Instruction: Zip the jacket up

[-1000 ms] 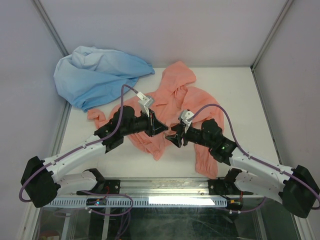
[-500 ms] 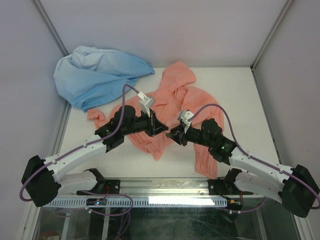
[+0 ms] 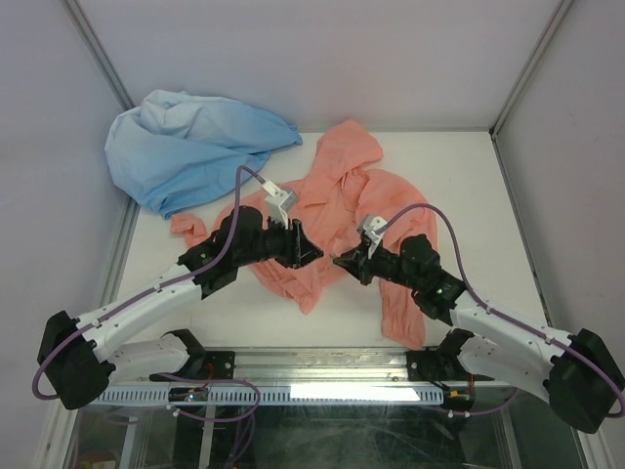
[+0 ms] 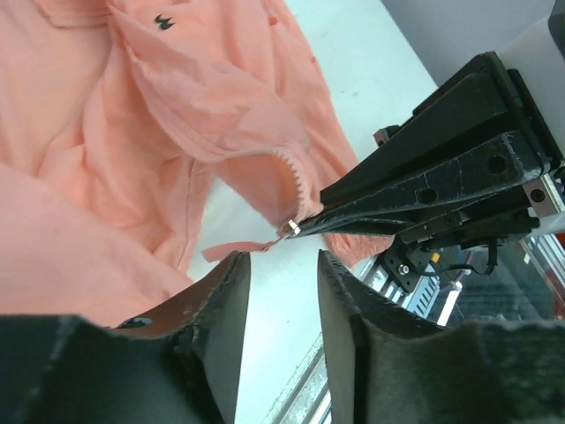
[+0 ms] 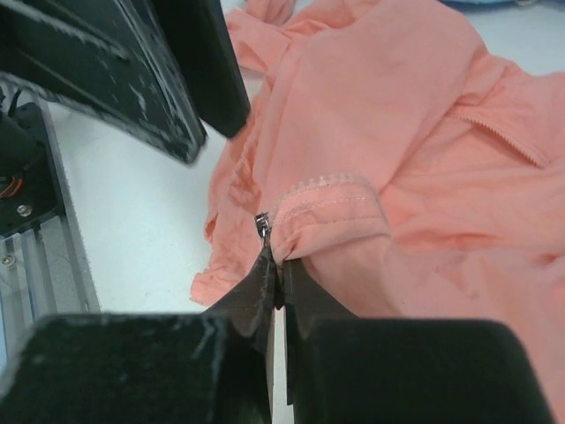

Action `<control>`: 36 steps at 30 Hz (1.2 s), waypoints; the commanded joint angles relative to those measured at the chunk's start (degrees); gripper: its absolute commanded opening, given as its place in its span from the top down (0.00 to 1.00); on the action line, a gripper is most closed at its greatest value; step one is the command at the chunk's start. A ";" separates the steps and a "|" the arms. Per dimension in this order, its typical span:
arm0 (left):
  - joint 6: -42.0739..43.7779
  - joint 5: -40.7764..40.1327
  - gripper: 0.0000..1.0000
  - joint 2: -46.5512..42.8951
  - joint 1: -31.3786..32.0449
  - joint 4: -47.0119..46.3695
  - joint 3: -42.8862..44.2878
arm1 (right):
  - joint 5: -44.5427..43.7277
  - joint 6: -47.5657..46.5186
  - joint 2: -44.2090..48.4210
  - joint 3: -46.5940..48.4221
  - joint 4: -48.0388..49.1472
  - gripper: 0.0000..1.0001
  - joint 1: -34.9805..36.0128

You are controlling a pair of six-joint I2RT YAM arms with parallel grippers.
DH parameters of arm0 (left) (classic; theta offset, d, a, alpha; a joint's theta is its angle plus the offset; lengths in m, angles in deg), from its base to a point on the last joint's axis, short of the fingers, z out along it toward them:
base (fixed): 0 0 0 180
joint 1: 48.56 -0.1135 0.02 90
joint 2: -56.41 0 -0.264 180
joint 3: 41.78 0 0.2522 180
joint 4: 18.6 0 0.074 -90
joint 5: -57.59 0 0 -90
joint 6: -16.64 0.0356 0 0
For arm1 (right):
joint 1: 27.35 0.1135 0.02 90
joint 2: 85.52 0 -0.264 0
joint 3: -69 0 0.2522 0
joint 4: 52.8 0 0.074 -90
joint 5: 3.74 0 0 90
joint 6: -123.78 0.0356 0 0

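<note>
**Right gripper** (image 5: 275, 269): black two-finger unit, jaws pressed together. It pinches the toothed zip edge of the salmon-pink hooded fabric jacket (image 5: 397, 124) just below the small metal zip slider (image 5: 262, 221). The cloth rises in a fold at the pinch.

**Left gripper** (image 4: 278, 274): black fingers (image 4: 221, 309) parted, nothing between them. It hovers just beside the right gripper, tips aimed at the slider.

**Jacket**: crumpled, front open, lying at the middle of the table. The hood points to the far wall, one sleeve reaches left, and another trails toward the near edge under the right arm.

**Light blue fabric garment** (image 3: 186, 147): heaped at the far-left corner, spilling past the table's edge, near the jacket's left sleeve.

**Surface**: flat white matt tabletop (image 3: 469, 186). A silver metal rail (image 3: 322, 366) runs along the near edge, with both arm bases fixed to it.

**Room**: pale grey panel walls (image 3: 342, 59) on three sides, joined by slanting aluminium posts (image 3: 98, 54). A purple cable (image 3: 430, 220) loops along each arm.
</note>
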 commanded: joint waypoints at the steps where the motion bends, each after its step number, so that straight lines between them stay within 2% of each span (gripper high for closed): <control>1: 1.14 -4.45 0.60 -2.06 0.25 8.85 3.59 | -3.07 3.27 4.14 -3.58 3.11 1.00 -1.07; 7: -0.16 -6.19 0.53 1.39 1.29 19.32 2.22 | -4.91 5.60 8.48 -8.59 4.86 1.00 -1.07; 12: -0.34 -9.09 0.52 7.14 5.69 24.80 2.26 | -5.11 5.72 9.16 -9.58 5.22 1.00 -1.11; 21: 3.49 -20.25 0.52 21.74 14.16 32.57 9.19 | -4.71 6.35 10.44 -10.41 5.31 1.00 -1.20; 32: 11.17 -25.26 0.55 29.46 16.03 33.34 14.62 | -5.56 6.46 12.32 -10.83 3.99 1.00 -1.20; 36: 12.81 -23.57 0.58 31.47 15.94 31.21 14.51 | -5.62 6.38 12.32 -10.86 3.81 1.00 -1.20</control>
